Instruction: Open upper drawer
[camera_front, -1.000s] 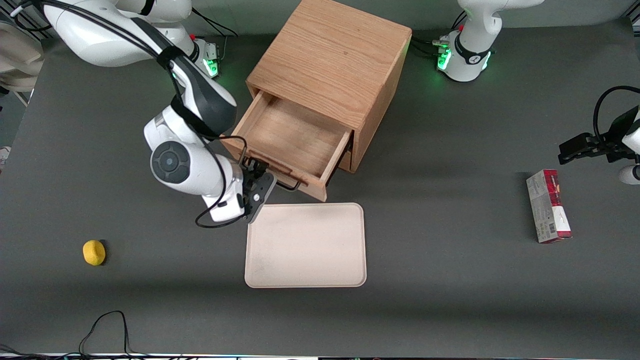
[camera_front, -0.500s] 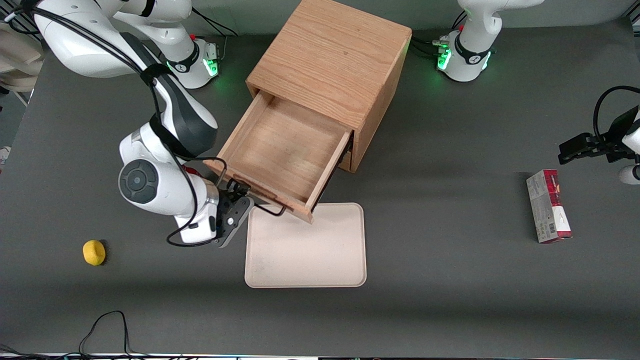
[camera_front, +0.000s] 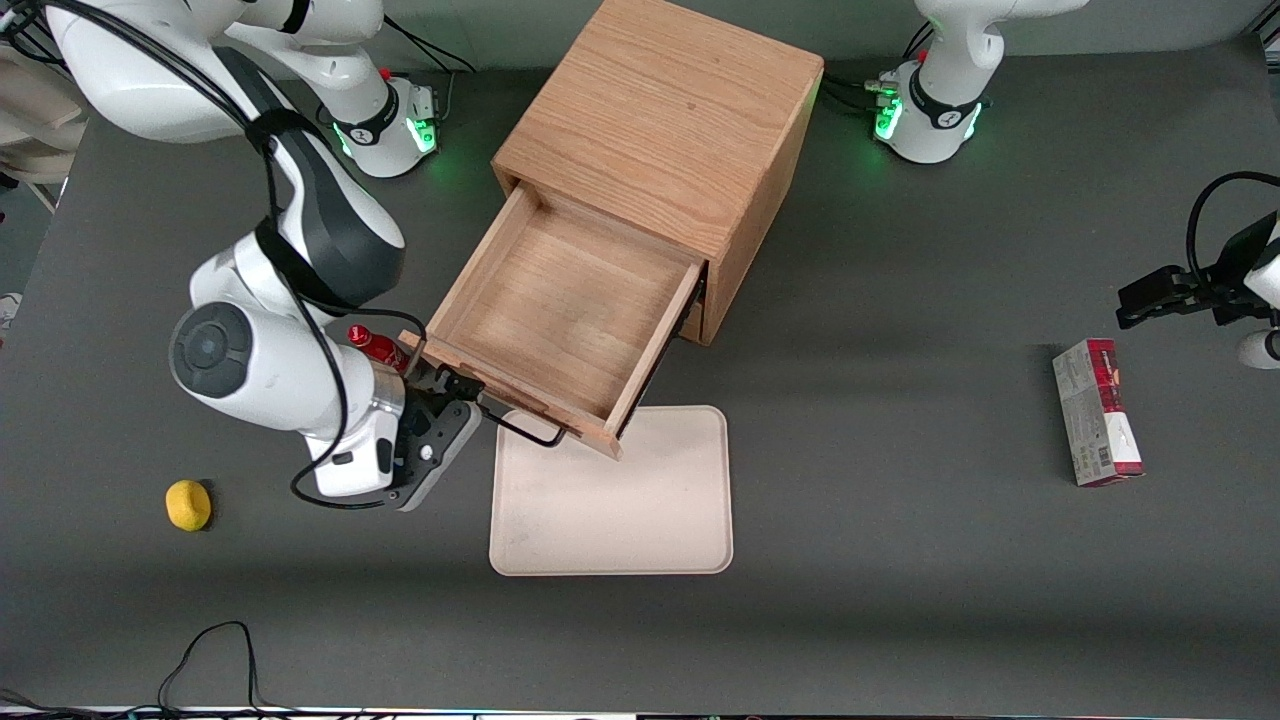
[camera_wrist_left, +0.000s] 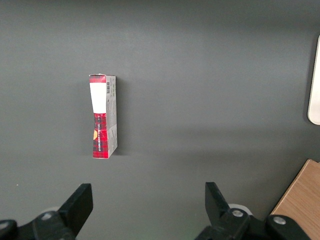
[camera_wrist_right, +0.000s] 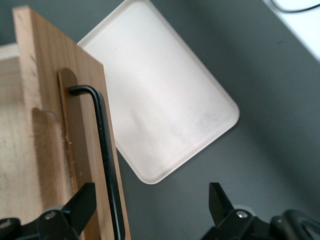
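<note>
The upper drawer (camera_front: 560, 310) of the oak cabinet (camera_front: 670, 130) stands pulled far out, and its inside is empty. Its thin black bar handle (camera_front: 520, 428) faces the front camera. My right gripper (camera_front: 452, 398) is at the handle's end toward the working arm's side. In the right wrist view the gripper (camera_wrist_right: 150, 207) is open. The black handle (camera_wrist_right: 107, 160) runs along the drawer front (camera_wrist_right: 50, 100) between the spread fingers, close to one finger (camera_wrist_right: 82, 205), and neither finger presses on it. The lower drawer is hidden under the upper one.
A cream tray (camera_front: 610, 500) lies on the table nearer the front camera, and the drawer front overhangs its edge; it shows in the right wrist view too (camera_wrist_right: 160, 100). A yellow ball (camera_front: 188, 504) lies toward the working arm's end. A red and white box (camera_front: 1096, 412) lies toward the parked arm's end.
The upper drawer has slid much farther out of the cabinet toward the front camera. My right gripper moved with the handle, toward the front camera and the working arm's end.
</note>
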